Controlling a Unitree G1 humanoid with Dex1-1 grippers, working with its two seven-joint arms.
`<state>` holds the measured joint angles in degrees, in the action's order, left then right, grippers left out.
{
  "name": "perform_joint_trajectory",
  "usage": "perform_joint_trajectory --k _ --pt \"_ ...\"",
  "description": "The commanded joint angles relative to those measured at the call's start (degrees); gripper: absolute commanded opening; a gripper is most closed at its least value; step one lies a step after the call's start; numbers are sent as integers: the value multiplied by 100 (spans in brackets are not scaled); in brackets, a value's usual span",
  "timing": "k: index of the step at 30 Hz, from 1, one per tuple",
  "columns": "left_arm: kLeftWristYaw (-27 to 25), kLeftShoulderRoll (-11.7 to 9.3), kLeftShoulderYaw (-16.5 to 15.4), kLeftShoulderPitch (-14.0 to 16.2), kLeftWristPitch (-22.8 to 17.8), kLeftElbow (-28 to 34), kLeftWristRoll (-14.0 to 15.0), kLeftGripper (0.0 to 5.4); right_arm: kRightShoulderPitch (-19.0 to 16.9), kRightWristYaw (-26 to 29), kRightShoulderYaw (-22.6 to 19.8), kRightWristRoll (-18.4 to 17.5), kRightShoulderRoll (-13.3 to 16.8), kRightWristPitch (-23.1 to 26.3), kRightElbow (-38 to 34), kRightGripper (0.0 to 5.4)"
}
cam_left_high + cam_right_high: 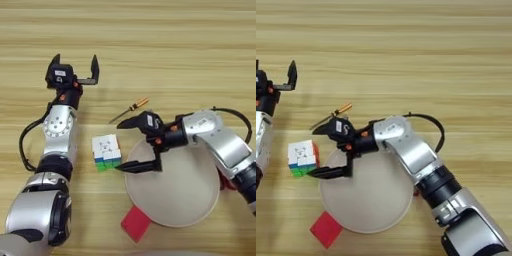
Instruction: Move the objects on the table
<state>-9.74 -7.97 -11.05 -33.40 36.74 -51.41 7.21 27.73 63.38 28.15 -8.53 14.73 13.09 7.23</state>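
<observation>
Right gripper (120,146) reached in from the right over the left rim of the round beige plate (175,192), black fingers spread wide – upper finger (131,123) toward the screwdriver, lower finger (134,167) low over the plate edge, holding nothing. Multicoloured Rubik's cube (106,151) sat on the light wooden tabletop (175,50) just left of the plate, right beside the open fingertips; contact could not be told. Thin orange-handled screwdriver (130,110) lay slanted just behind the gripper, orange handle end up-right, metal tip down-left. Small red block (135,223) lay at the plate's near-left rim, touching or slightly tucked under it – could not tell which. A bit of red showed at the plate's right edge under the right arm, too hidden to identify. Left gripper (76,65) hung over bare tabletop at the far left, well apart from all the objects, fingers wide open and empty.
</observation>
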Motion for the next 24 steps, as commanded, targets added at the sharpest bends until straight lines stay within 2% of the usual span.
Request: perform_joint_trajectory --k 1,11,23,24 --pt "-33 -3 -17 -94 -67 -28 44 537 152 -66 83 142 -152 -120 168 540" --pt "-56 14 -12 -75 -62 2 43 537 259 -470 158 554 -572 -593 922 540" --pt "-69 28 -7 -56 -58 42 42 537 254 -366 339 844 -806 -824 1353 540" --pt "-69 29 -6 -54 -58 44 42 540 254 -353 345 845 -817 -832 1352 523"
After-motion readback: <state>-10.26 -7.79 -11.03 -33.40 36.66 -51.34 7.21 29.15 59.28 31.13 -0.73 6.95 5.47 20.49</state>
